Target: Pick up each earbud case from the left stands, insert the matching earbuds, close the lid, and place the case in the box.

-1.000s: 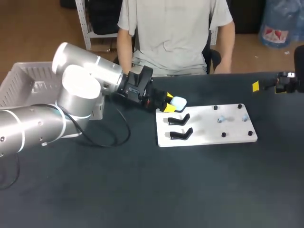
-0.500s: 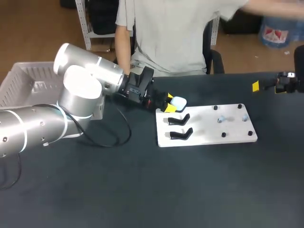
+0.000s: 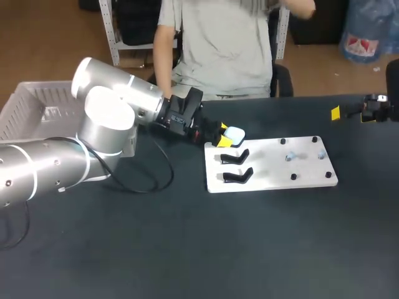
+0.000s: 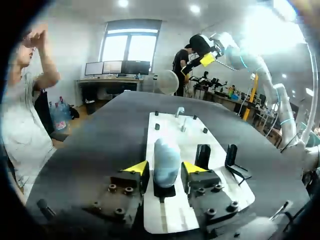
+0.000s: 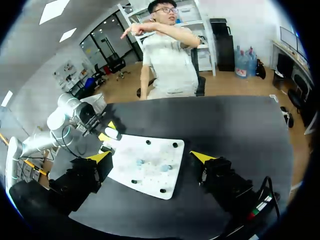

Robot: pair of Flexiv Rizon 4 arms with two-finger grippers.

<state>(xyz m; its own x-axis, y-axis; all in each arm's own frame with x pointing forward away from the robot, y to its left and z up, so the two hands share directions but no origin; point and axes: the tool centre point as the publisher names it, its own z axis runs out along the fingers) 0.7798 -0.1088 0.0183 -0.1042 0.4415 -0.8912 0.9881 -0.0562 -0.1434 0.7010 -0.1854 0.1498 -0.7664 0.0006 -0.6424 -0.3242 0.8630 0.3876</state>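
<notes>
Currently the left gripper sits at the far left corner of the white board, its 2 yellow tips flanking the pale blue earbud case. The case stands upright on the farthest of 3 black stands along the board's left edge. The left wrist view shows the case between the fingers, which are clamped on it. The other 2 stands carry nothing.

Toward the board's right end lie 2 small earbuds, apart from each other, with 4 black pegs around them.

At the worktop's far right edge, well apart from the board, is the right gripper. Its fingers are spread wide with nothing between them.

Off the worktop's far left corner, behind the left arm, is the white slatted box.
</notes>
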